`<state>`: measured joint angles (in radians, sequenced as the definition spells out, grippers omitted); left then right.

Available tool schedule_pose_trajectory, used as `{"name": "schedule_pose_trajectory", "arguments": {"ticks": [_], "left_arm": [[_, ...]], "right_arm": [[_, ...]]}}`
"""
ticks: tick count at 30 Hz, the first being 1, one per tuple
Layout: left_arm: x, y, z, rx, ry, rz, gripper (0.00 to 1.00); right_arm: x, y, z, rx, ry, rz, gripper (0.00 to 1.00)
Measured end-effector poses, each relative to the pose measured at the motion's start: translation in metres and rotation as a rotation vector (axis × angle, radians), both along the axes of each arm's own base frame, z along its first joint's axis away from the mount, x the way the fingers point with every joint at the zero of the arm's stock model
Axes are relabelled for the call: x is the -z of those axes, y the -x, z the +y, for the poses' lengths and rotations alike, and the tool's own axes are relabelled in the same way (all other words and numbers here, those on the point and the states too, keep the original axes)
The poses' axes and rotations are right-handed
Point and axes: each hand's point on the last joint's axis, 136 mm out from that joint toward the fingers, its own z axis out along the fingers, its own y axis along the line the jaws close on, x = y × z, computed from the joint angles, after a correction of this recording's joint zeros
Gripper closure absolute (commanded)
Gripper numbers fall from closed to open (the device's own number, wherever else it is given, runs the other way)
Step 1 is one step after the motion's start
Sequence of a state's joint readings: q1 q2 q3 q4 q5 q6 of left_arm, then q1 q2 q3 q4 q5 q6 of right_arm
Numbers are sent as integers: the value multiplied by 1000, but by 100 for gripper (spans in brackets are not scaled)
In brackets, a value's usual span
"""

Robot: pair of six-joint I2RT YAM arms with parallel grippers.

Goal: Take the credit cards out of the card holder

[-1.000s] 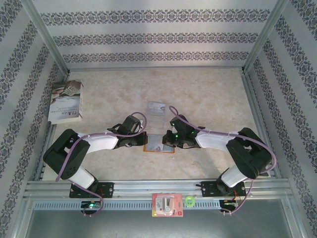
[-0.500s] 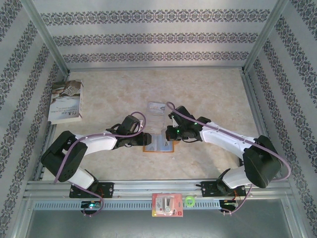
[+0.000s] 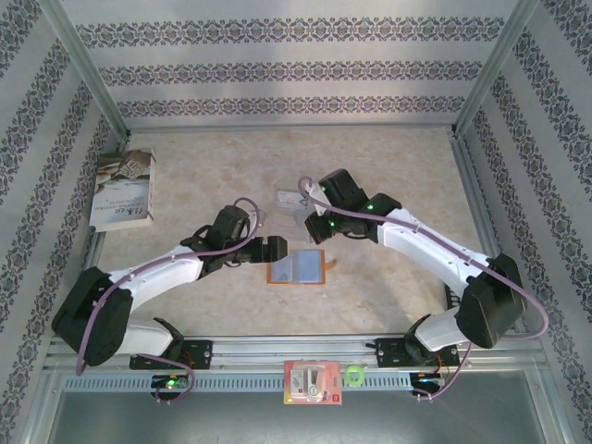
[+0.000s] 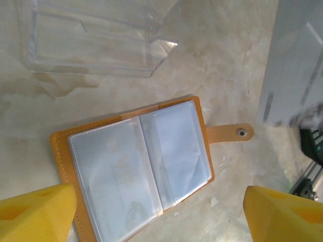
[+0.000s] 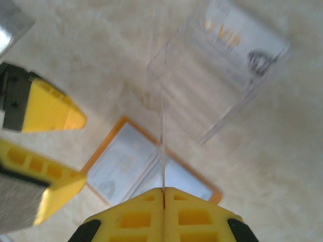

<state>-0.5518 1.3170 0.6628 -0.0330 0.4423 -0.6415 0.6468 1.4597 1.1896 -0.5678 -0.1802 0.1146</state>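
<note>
Orange-tan card holder (image 4: 136, 161) now lies freed. Our left end effector (image 3: 273, 249) has sprung apart and backed off, while our right end effector (image 5: 163, 194), clamped on a credit card (image 4: 290, 55), lifts it clear.

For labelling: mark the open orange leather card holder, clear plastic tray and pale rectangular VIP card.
Card holder (image 4: 116, 171): left wrist, left inner pocket.
Clear tray (image 4: 91, 50): left wrist, base.
VIP card (image 5: 237, 35): right wrist, middle.
</note>
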Motion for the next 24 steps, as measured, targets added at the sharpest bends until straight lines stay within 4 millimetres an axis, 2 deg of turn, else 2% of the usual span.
{"name": "schedule_pose_trajectory", "arguments": {"ticks": [1,9,15,19,24], "left_arm": [[-4,0,4,-9,3,-3,0],[-38,0,38,-94,26,-52,0],[-35,7,58,-142,2,-24,0],[-29,10,67,-160,-19,4,0],[-22,13,75,-172,-48,27,0]], "right_arm": [[-5,-7,1,-16,6,-22,100],[-27,-61,15,-151,86,-122,100],[-41,-95,33,-270,120,-171,100],[-37,-116,40,-335,151,-181,100],[-13,-132,39,-401,200,-137,100]]}}
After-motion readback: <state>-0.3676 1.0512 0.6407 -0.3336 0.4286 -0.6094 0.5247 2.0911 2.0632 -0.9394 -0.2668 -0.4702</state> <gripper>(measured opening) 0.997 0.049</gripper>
